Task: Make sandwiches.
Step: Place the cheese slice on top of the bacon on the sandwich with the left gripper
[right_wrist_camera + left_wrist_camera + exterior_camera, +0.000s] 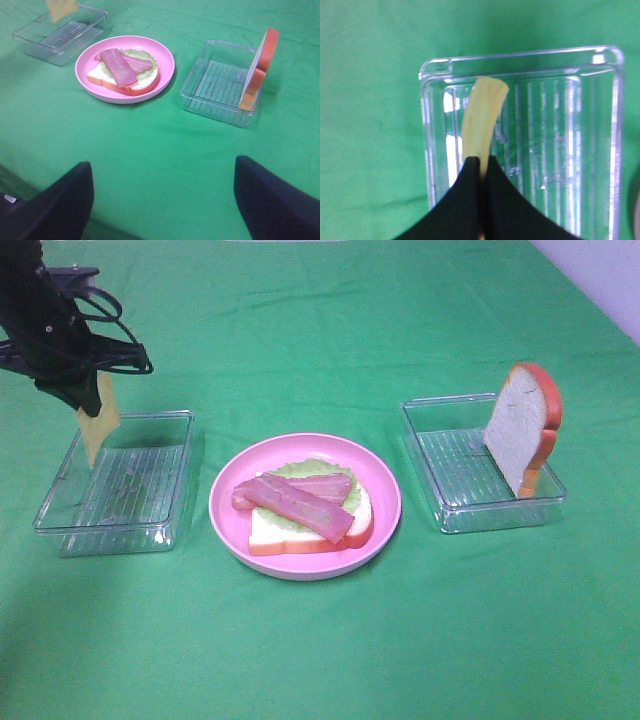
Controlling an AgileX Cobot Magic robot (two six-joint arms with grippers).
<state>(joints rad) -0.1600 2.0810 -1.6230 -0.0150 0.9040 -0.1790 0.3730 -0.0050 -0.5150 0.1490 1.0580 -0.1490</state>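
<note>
My left gripper (88,405) is shut on a yellow cheese slice (99,425) and holds it hanging above the left clear tray (75,525). In the left wrist view the cheese slice (482,117) sticks out from the closed fingers (502,200) over the tray (600,65). A pink plate (385,490) in the middle holds a bread slice (270,532), lettuce (310,469) and two bacon strips (295,502). A second bread slice (518,425) leans upright in the right clear tray (450,515). My right gripper (162,200) is open, high over the green cloth, away from everything.
A green cloth (320,650) covers the whole table. A pale wall or edge (600,270) shows at the far right corner. The two trays flank the plate on either side.
</note>
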